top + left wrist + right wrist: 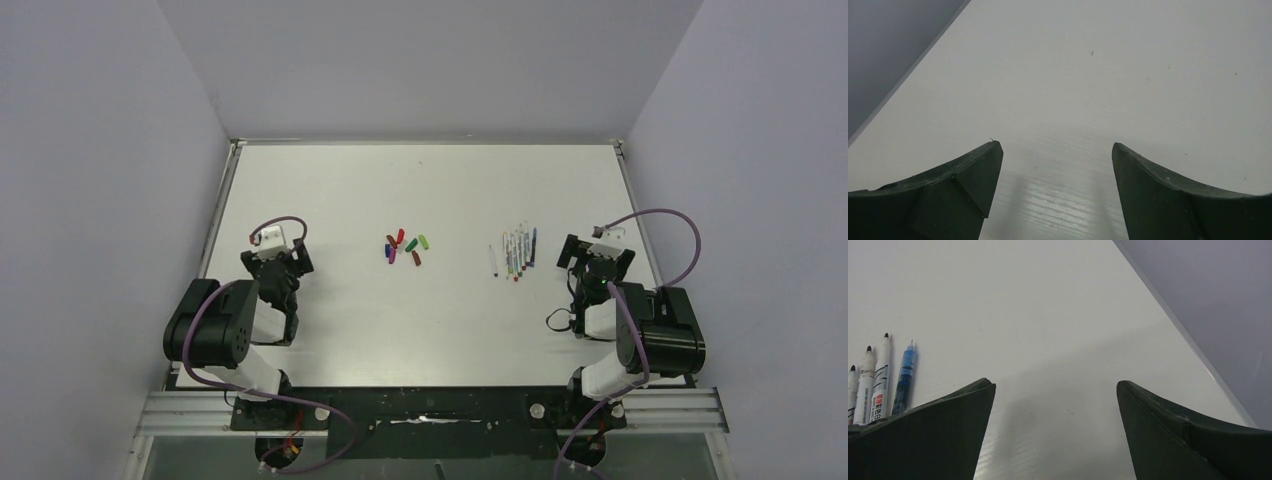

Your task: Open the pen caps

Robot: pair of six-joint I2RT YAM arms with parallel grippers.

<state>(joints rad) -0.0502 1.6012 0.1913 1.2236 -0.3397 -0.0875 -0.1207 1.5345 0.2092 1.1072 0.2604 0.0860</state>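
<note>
**Caps heaped mid-table, pens in a row on the right, both grippers spread**

Your left gripper hangs low over the left part of the table. Its two dark fingers are set wide apart, and the left wrist view shows only white tabletop between them. Your right gripper sits the same way on the right side. Its fingers are also spread wide and close on nothing.

You will find the pen caps in a loose cluster near the middle of the table, well apart from both grippers. From above you can pick out red, maroon, green, lime and purple-blue pieces lying at mixed angles. Some touch or nearly touch their neighbours.

The pens lie to the right of the caps, near your right gripper. They sit side by side in a tight row, roughly parallel, running away from the arm bases. A stray pen lies just left of that row, a little apart from it.

In the right wrist view, the end of the row shows at the left edge, partly hidden behind the left finger. There you see three whitish barrels with bare dark tips and a blue pen next to them, all pointing away from the camera.
</note>
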